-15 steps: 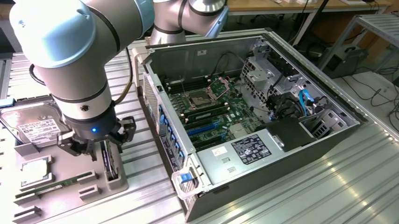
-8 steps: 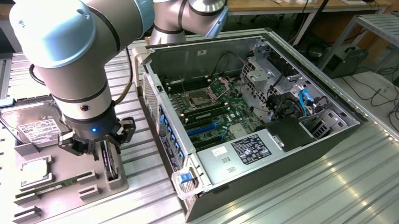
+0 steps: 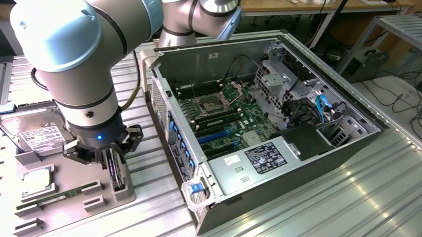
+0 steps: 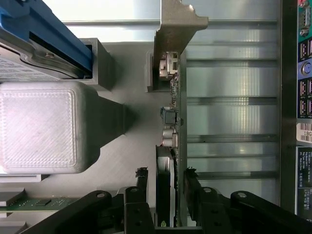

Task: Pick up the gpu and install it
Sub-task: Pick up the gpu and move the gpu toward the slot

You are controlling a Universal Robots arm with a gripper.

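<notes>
Step in hand, as I read it: getting a grip on the gpu (image 3: 116,174). The card stands on its long edge in a slotted holder (image 3: 122,190) on the grey tray (image 3: 79,217), at the exterior view's left. It is just beside the open PC case (image 3: 297,197) & not yet in it.

The hand (image 4: 165,171) is down over the card w/ one finger (image 4: 141,178) on the black-face side, the other on the green-board side. Jaws are part open: a sliver of gap shows on the black side, and the other finger looks v. near or touching, so no firm grip. The metal bracket (image 4: 178,29) is at the end away from the hand.

To do it well, imo:
- Keep the hand square to the card so both pads land flat.
- Squeeze on the fan housing & bare board, not on the small parts along the edge.
- The grip sits toward one end, so the card may tip. Clamp firmly, no twisting in the slot.

The hard drive (image 3: 36,133) & memory stick (image 3: 63,195) nearby aren't the target.
</notes>
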